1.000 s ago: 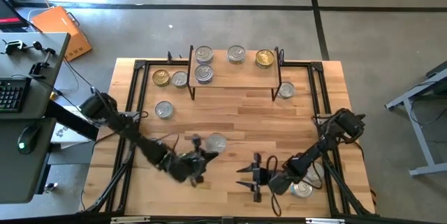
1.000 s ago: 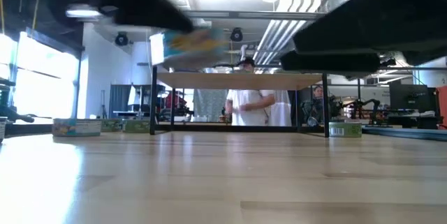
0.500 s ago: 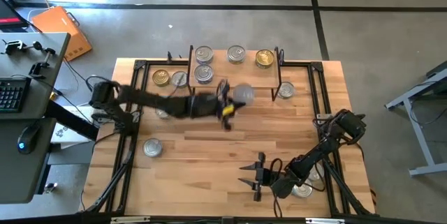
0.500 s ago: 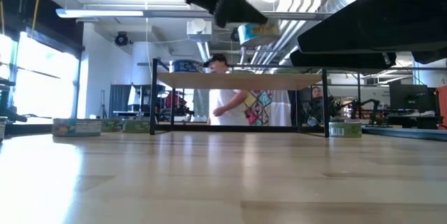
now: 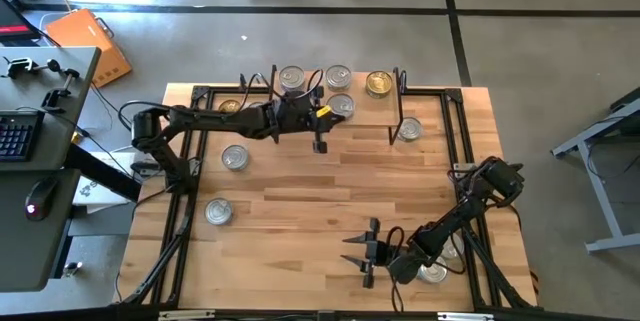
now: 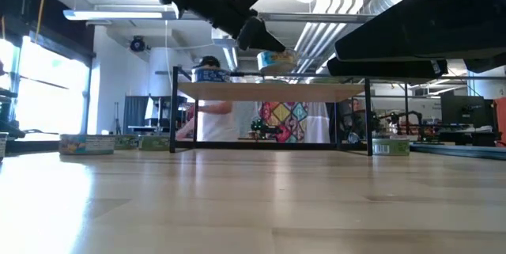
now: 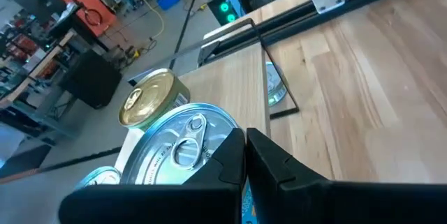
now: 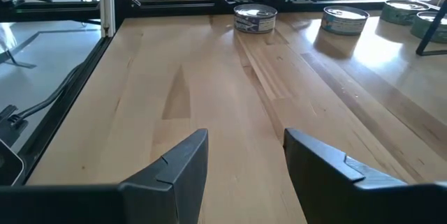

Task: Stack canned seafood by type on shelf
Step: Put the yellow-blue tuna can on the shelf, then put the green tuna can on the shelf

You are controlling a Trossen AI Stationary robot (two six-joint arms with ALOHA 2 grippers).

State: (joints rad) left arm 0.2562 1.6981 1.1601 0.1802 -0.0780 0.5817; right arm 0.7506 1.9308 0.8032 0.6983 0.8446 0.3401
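My right claw (image 5: 360, 252) waits open, low over the near counter (image 5: 330, 201), out of the way. Farther off, my left claw (image 5: 318, 113) is shut, pinching a silver tin (image 7: 183, 147) by its edge and holding it over the shelf (image 5: 355, 111), so it can join its own kind. Beyond sits a gold tin (image 5: 378, 83) and more silver tins (image 5: 338, 77).
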